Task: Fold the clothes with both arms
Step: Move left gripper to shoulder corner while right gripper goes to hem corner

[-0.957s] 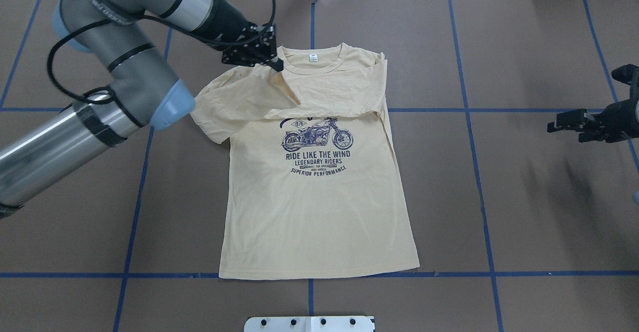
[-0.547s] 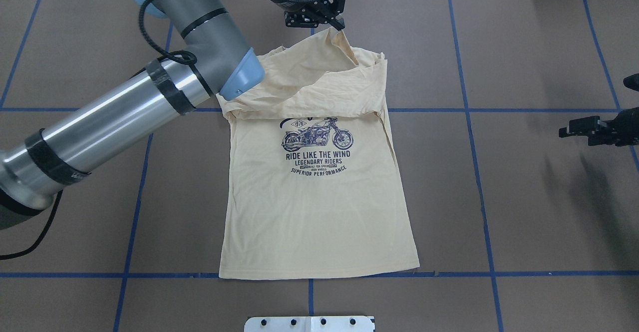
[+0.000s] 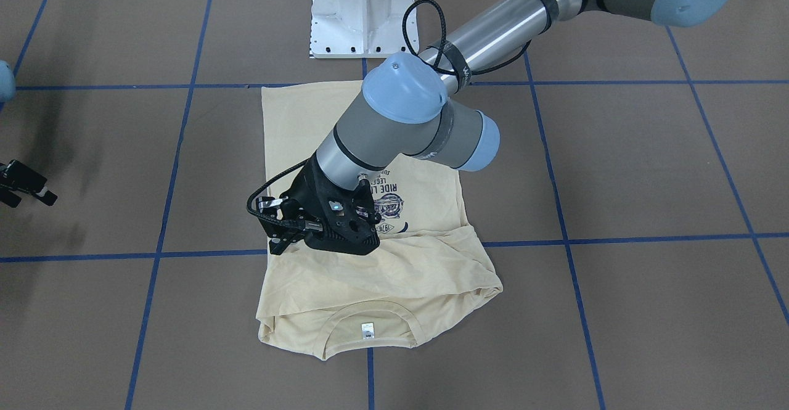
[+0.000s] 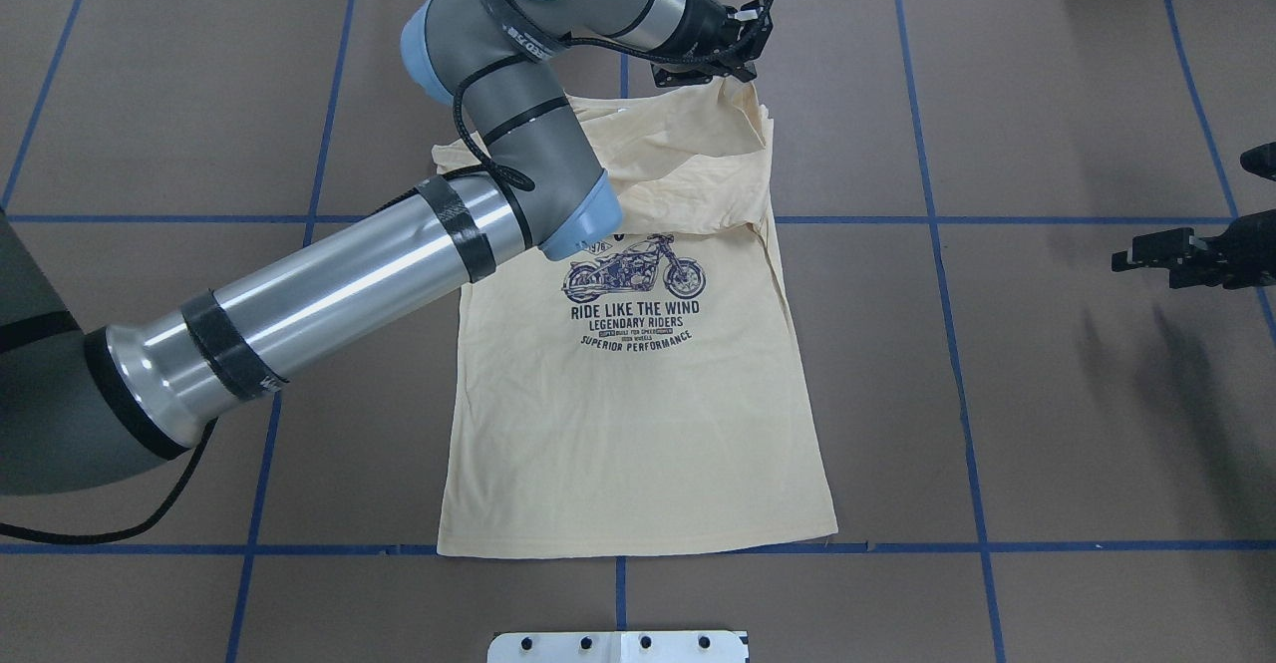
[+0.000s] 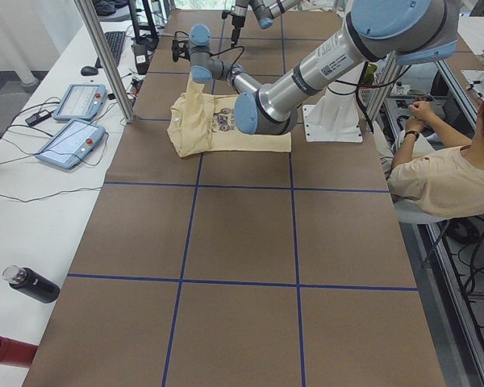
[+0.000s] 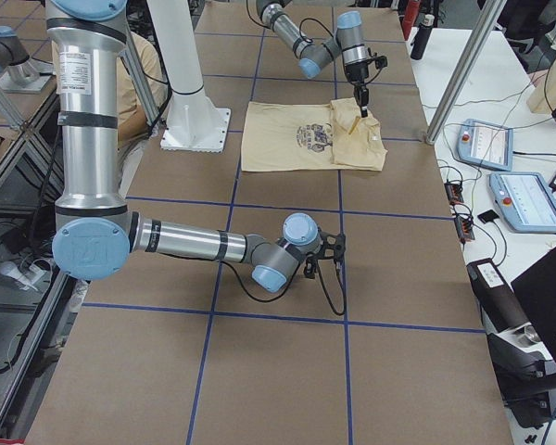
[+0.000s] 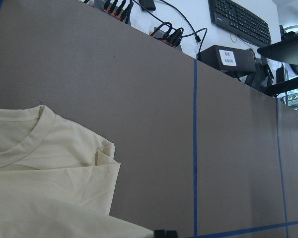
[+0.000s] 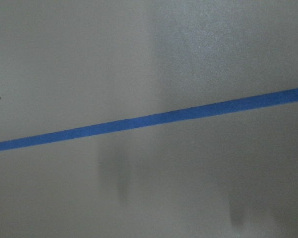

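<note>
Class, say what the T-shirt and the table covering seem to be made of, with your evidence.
T-shirt: thin, soft knit, probably cotton jersey, matte; it creases and drapes where lifted. Table covering: brown matte sheet, perhaps paper or card; flat, no sheen.

- We find the pale cream-yellow short-sleeved thin-fabric T-shirt lying mid-way along the brown paper-covered table, with its hem toward the robot and its neckline on the far side.
- The white metal pedestal base stands near the hem, on the robot's side.
- The left arm's black two-finger gripper sits over the shirt's far right corner, with a peak of fabric pinched between its fingers.
- The right arm's black two-finger gripper hangs well apart from the shirt, to its right.
</note>
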{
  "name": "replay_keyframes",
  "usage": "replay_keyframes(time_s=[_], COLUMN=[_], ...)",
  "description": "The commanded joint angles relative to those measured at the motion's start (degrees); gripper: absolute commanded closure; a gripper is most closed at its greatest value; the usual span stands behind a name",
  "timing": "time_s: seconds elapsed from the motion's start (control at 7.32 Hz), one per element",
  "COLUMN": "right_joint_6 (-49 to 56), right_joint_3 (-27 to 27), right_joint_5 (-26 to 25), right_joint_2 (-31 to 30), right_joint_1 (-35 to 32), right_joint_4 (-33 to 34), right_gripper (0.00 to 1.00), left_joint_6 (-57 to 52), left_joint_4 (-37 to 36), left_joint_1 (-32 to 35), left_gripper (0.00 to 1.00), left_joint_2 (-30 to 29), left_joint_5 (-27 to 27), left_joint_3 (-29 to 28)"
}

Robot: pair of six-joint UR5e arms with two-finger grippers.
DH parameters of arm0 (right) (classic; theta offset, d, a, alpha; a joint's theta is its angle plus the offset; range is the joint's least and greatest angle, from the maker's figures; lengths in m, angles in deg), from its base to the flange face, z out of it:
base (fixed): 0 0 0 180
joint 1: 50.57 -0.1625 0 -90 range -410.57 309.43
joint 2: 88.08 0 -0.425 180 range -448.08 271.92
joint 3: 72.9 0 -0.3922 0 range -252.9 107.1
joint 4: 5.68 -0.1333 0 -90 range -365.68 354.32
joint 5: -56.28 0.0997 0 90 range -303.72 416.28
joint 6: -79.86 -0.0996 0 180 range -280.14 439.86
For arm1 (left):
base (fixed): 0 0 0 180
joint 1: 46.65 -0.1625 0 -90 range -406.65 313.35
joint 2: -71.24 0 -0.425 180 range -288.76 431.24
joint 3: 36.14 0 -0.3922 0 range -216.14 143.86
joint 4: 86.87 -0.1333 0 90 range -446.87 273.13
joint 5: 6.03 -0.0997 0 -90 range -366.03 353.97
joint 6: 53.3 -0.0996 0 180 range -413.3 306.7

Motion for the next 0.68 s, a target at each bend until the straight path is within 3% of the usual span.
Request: replay_keyframes(time_s=[0.0,0.14,0.41,0.55], right_joint_6=[-0.19,-0.19,-0.36,-3.32], right_joint_3=[-0.02,-0.03,-0.11,-1.24], right_joint_5=[-0.07,-0.07,-0.07,-0.24], right_joint_2=[0.08,0.08,0.08,1.22], right_joint_1=[-0.03,-0.03,0.5,3.37], right_joint_4=[-0.02,-0.02,-0.1,-0.37], right_gripper=[0.0,0.0,0.0,0.0], left_joint_6=[0.07,0.85,2.43,5.57], left_joint_4=[4.14,4.95,6.02,5.93], left_joint_1=[-2.66,-2.76,-3.11,-3.11], left_gripper=[0.68,0.45,0.27,0.27], left_joint_2=[-1.22,-3.06,-4.13,-3.96], left_joint_5=[-4.77,-5.31,-7.25,-7.08], left_joint_3=[-4.39,-7.21,-9.52,-9.43])
